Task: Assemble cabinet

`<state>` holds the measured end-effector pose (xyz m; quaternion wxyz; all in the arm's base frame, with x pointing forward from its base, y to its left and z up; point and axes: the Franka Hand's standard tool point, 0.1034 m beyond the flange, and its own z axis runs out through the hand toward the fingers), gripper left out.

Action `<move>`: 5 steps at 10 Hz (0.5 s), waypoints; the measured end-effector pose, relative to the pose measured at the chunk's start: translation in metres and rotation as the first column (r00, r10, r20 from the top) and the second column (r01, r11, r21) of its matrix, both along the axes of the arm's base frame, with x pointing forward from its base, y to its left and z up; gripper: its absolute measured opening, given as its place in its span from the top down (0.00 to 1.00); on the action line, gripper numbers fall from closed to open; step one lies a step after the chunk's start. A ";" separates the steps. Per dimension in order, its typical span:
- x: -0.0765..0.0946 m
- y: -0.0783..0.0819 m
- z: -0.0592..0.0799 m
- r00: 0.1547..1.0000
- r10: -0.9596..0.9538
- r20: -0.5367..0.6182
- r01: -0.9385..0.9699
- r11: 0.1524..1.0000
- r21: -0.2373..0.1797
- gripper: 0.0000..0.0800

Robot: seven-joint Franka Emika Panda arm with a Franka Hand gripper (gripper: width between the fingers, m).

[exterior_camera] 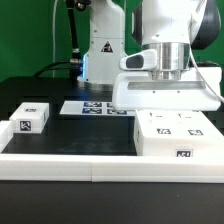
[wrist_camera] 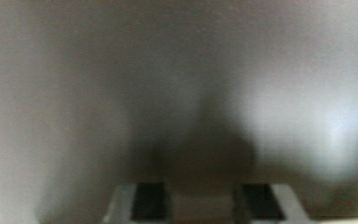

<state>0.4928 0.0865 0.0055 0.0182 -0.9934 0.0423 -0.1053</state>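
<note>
End effector (wrist_camera: 202, 202): in the wrist view only the two dark-padded fingers (wrist_camera: 149, 202) show, standing apart with a pale gap between them. Everything ahead is a blurred grey-white surface very close to the camera. Cannot tell if anything is clamped between the fingers, or if they touch that surface.

In the exterior view the arm's wrist ends in the gripper's own large white body (exterior_camera: 165, 92), and the fingers are hidden behind the tagged white box. The gripper body sits directly under the wrist, raised above the counter (exterior_camera: 90, 135). Grasp not confirmable from here either.

Cabinet body (exterior_camera: 180, 135): a white box with square tags on its top and front, on the counter at the exterior view's right. It is just below the gripper body; contact between the two is unclear.

Small tagged block (exterior_camera: 33, 116): on the counter at the exterior view's left, well apart from the cabinet body.

Marker board (exterior_camera: 95, 107): lies flat behind, between the block and the gripper body.

White border rail (exterior_camera: 70, 166): runs along the near edge of the counter.
</note>
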 end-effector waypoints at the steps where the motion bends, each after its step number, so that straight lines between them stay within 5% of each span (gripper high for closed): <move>1: 0.000 0.000 0.000 1.000 0.000 0.000 0.000 1.000 0.000 0.95; 5: 0.000 0.000 0.000 1.000 0.000 0.000 0.000 1.000 0.000 1.00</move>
